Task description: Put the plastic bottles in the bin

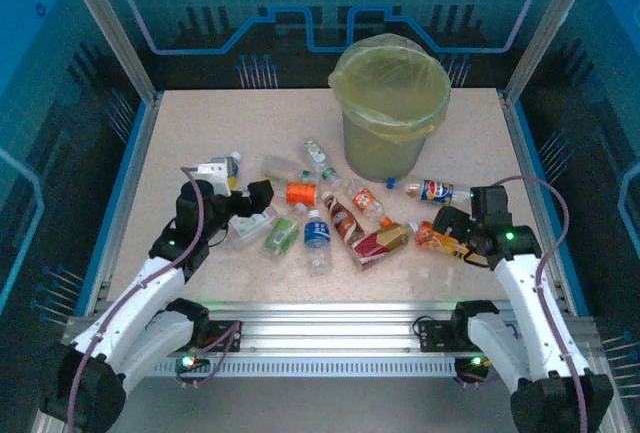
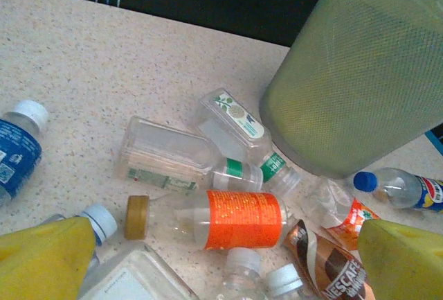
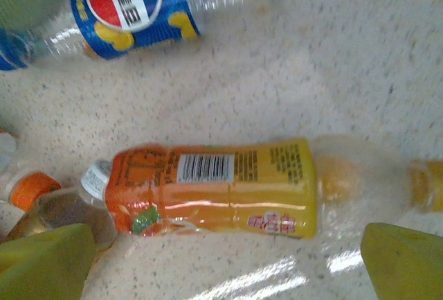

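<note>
Several plastic bottles (image 1: 330, 215) lie scattered on the table in front of the bin (image 1: 388, 103), a grey-olive bucket lined with a yellow-green bag. My left gripper (image 1: 242, 208) hovers open at the left end of the pile. In its wrist view the left gripper (image 2: 228, 262) stands over an orange-labelled bottle (image 2: 242, 218) with a gold cap, with the bin (image 2: 360, 85) behind. My right gripper (image 1: 466, 225) is open at the right end, and in its wrist view the right gripper (image 3: 225, 265) straddles an orange-and-yellow-labelled bottle (image 3: 214, 189) lying flat. Neither holds anything.
A Pepsi bottle (image 3: 131, 9) lies just beyond the right gripper, near the bin's foot (image 1: 432, 190). A brown Nescafe bottle (image 2: 332, 265) and a blue-labelled bottle (image 2: 14, 151) flank the left gripper. Metal frame posts and blue walls bound the table (image 1: 200, 123).
</note>
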Motion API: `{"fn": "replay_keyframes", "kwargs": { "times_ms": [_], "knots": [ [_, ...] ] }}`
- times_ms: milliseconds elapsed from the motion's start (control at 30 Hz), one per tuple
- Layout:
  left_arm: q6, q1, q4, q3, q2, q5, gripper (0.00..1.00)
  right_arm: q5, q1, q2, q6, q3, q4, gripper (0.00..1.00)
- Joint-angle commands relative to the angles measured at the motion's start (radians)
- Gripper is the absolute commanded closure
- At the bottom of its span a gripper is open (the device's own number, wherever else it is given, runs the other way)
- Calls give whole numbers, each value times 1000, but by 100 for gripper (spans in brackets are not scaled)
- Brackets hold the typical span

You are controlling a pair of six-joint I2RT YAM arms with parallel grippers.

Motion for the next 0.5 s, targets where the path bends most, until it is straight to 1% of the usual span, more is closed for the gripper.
{"fn": "replay_keyframes", "kwargs": {
  "times_ms": [0,267,400,467],
  "knots": [
    [-43,-10,-33,41,13,29,1,-67,0,20,123,41,-98,0],
    [-47,-12,-15,40,44,40,1,-128,4,52,333,27,-195,0],
    [-36,-12,-6,42,59,50,1,-192,4,54,449,-44,-97,0],
    [-32,-12,-12,44,60,56,1,-189,4,53,505,-71,-55,0]
  ]
}}
